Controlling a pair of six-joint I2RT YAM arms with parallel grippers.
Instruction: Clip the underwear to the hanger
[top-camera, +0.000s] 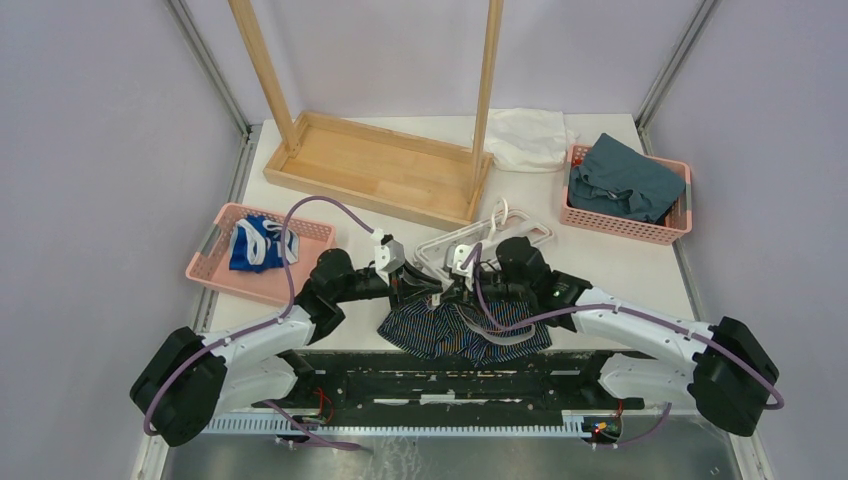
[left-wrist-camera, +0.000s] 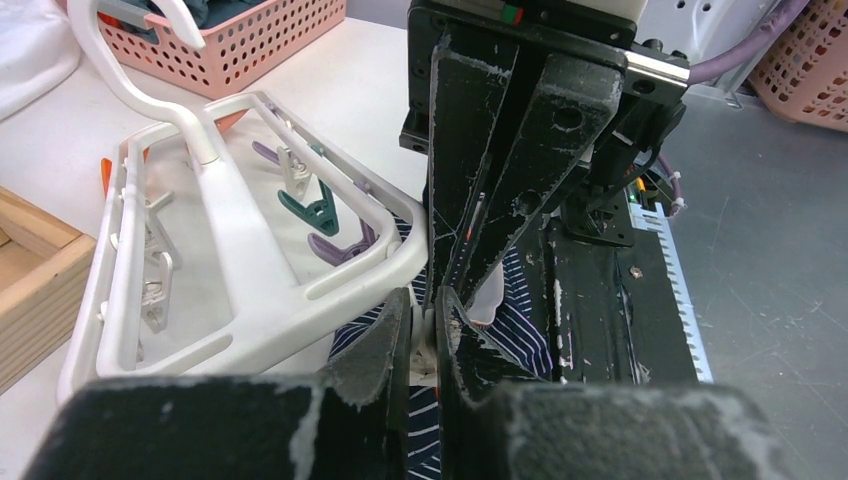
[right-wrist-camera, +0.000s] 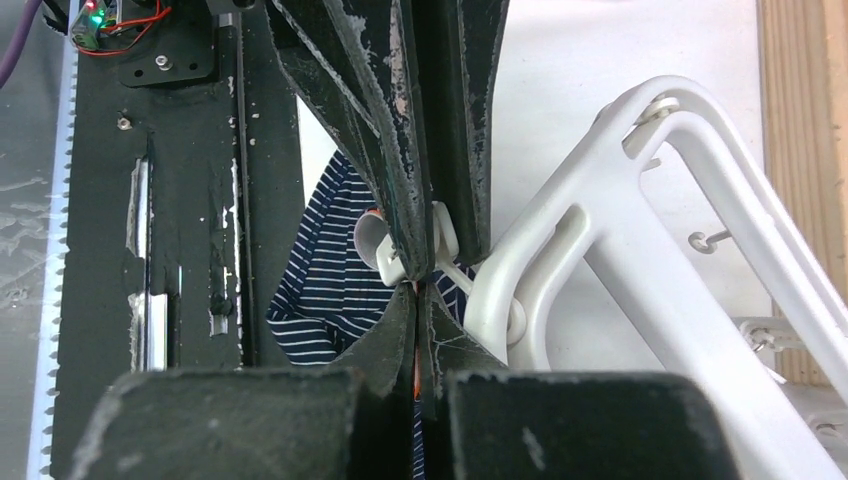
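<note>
The underwear (top-camera: 462, 332) lies at the table's near edge, navy with thin light stripes; it also shows in the left wrist view (left-wrist-camera: 528, 322) and the right wrist view (right-wrist-camera: 325, 285). The white hanger (top-camera: 487, 238) lies flat just behind it, with coloured clips inside its frame (left-wrist-camera: 250, 255). My left gripper (top-camera: 420, 290) is shut on a white clip (left-wrist-camera: 432, 335) at the hanger's near corner. My right gripper (top-camera: 468, 283) faces it tip to tip. It is shut (right-wrist-camera: 416, 295) on the underwear's orange-trimmed edge, right at that clip (right-wrist-camera: 440, 238).
The wooden rack's tray base (top-camera: 380, 170) stands behind the hanger. A pink basket (top-camera: 215, 262) with a blue-and-white garment is at left. Another pink basket (top-camera: 620, 225) with teal cloth is at back right. A white cloth (top-camera: 525, 135) lies at the back. The black base plate (top-camera: 450, 375) runs along the near edge.
</note>
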